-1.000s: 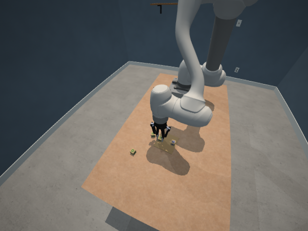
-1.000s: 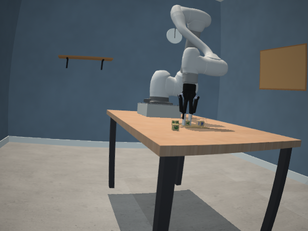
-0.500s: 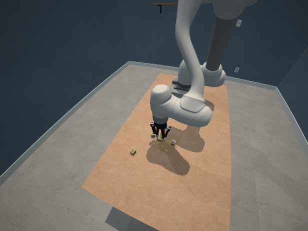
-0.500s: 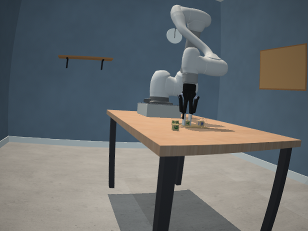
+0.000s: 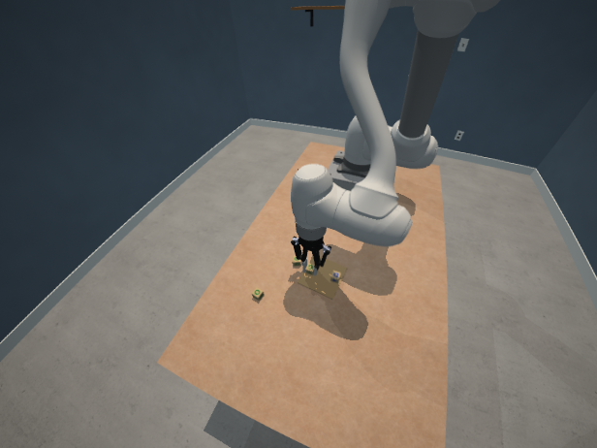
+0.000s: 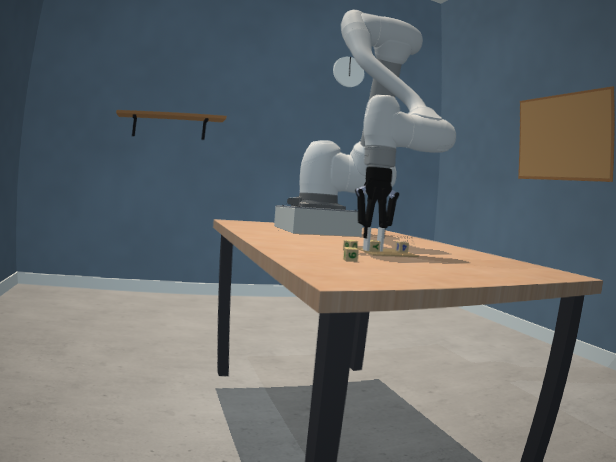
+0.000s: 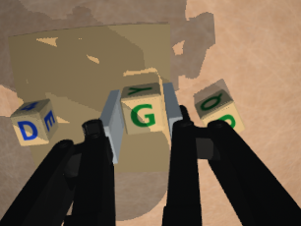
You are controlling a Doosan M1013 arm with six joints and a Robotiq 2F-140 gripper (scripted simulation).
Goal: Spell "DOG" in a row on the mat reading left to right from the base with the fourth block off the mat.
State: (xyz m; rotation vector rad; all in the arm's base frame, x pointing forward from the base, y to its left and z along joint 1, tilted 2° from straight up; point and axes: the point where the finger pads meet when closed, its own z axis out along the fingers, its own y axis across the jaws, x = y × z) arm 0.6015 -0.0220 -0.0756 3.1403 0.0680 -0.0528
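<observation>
G block (image 7: pixel 143 111) between pincer (image 7: pixel 142 122) pads, seemingly on mat (image 7: pixel 72 61).
</observation>
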